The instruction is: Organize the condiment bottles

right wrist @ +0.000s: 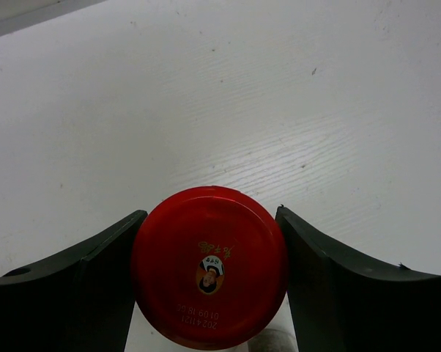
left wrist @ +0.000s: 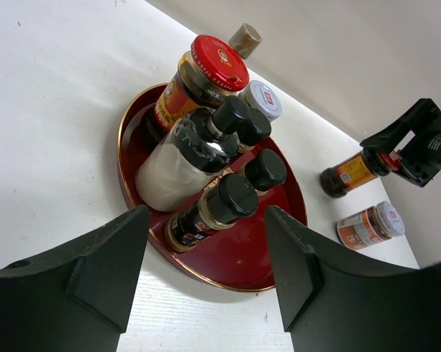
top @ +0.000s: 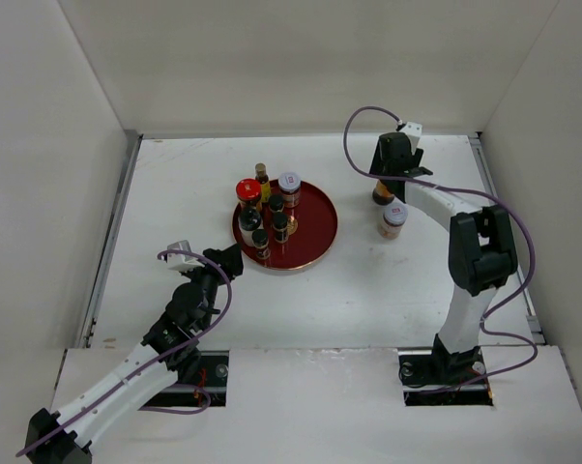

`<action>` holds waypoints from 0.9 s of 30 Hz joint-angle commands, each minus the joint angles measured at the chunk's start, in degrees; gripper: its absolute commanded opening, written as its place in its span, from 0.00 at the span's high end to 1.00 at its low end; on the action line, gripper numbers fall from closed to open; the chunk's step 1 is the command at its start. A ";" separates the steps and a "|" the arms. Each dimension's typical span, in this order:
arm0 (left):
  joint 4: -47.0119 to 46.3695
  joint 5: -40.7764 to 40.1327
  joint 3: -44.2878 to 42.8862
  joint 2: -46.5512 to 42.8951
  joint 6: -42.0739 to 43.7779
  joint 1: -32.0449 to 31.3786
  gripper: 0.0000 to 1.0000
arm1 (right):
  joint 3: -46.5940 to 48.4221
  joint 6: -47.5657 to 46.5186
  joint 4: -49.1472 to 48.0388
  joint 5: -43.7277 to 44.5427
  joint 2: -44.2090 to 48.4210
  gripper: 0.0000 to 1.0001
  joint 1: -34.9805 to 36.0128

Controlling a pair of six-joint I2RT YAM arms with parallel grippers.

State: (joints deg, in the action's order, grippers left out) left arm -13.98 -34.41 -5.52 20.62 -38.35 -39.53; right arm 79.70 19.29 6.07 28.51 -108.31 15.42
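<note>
My right gripper (right wrist: 209, 213) reaches over the table's far right, shut on a red-capped amber jar (right wrist: 209, 268), with both fingers against the cap. From above, that jar (top: 380, 196) stands on the table right of the round red tray (top: 315, 232). A white-lidded jar (top: 393, 218) stands just in front of it. On the tray are another red-capped jar (left wrist: 206, 73), a slim brown bottle (top: 262, 177), a white-lidded jar (top: 289, 184) and several dark black-capped bottles (left wrist: 235, 194). My left gripper (left wrist: 207, 216) is open and empty, just short of the tray's near-left rim.
White walls close in the table on the left, back and right. Bare tabletop (top: 388, 280) lies between the tray and the right arm's base.
</note>
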 commanded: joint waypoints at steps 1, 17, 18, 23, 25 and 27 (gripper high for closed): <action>-2.37 0.22 -0.37 -0.58 0.21 -0.07 0.38 | 0.19 2.41 -1.84 -2.49 2.92 0.53 -0.17; -2.72 0.14 -0.37 -0.32 0.21 -0.15 0.38 | 1.60 0.75 -2.90 -2.94 12.60 0.55 12.03; -2.63 0.48 -0.46 -0.06 0.12 -0.07 0.38 | 1.68 1.10 -3.08 -2.94 12.25 0.55 13.35; -2.81 0.22 -0.28 -0.06 0.21 -0.07 0.38 | 4.93 1.45 -3.52 -2.94 8.65 0.55 18.63; -2.37 0.75 -0.72 -0.14 0.38 0.29 0.38 | 6.77 1.80 -3.25 -2.94 6.20 0.55 20.12; -2.54 0.23 -0.37 -0.67 0.47 0.11 0.38 | 8.27 1.89 -3.43 -2.94 3.91 0.55 21.18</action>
State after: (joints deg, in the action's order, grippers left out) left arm -13.98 -34.24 -5.52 20.40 -38.35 -39.44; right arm 82.24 20.18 9.82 24.53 -103.31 35.83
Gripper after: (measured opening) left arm 0.622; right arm 0.743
